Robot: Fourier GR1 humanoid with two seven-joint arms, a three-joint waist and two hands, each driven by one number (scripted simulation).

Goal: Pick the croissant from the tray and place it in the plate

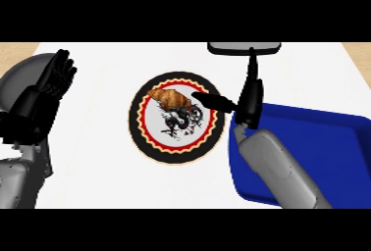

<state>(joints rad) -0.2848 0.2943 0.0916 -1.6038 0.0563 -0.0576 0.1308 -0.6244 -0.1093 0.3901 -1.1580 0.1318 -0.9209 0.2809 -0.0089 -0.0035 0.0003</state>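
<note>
With the flaky brown croissant [168,97] already on the round black-rimmed patterned plate [148,142], the right hand [243,100], fingers released, should best lift straight clear of it, while the open left hand [51,78] rested at the left edge.

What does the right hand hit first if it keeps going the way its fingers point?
The right hand has straight fingers aimed toward the far edge, at the grey object there; that looks like first contact, though height is unclear. Its thumb points sideways toward the croissant on the plate.

Kitchen counter: white top [109,181], patterned plate [145,142], blue tray [326,142], croissant [168,97].
</note>
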